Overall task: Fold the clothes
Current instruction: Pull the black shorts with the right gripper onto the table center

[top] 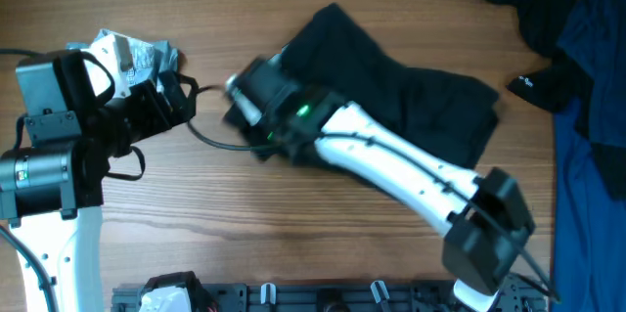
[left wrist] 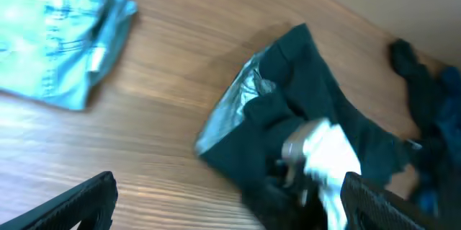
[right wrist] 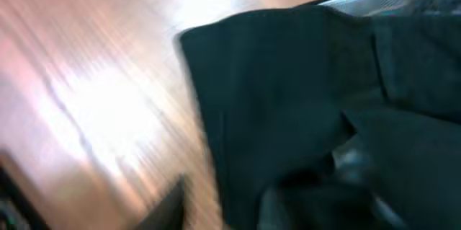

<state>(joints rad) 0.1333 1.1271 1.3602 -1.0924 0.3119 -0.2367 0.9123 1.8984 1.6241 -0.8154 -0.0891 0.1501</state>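
Wood-grain tabletop point(top: 245, 224), seen from overhead. Black shorts point(top: 411, 77) lie bunched just right of centre, with one edge running toward the top of the tabletop. The pale lining point(left wrist: 241, 96) shows at the end nearest the left arm. The right arm reaches in from the lower right corner, and the right claw point(top: 246, 105) sits at the left end of the shorts, over the fabric. The right wrist view is blurred and filled with black cloth, so I cannot tell whether this claw is clenched or released. The left claw point(top: 181, 97) hangs at the left side, apart from the shorts. Its fingertips point(left wrist: 79, 201) are spread wide with nothing between them. A light-blue denim garment point(top: 137, 53) lies beside it. A heap of black and deep-blue garments point(top: 572, 48) fills the upper right corner.
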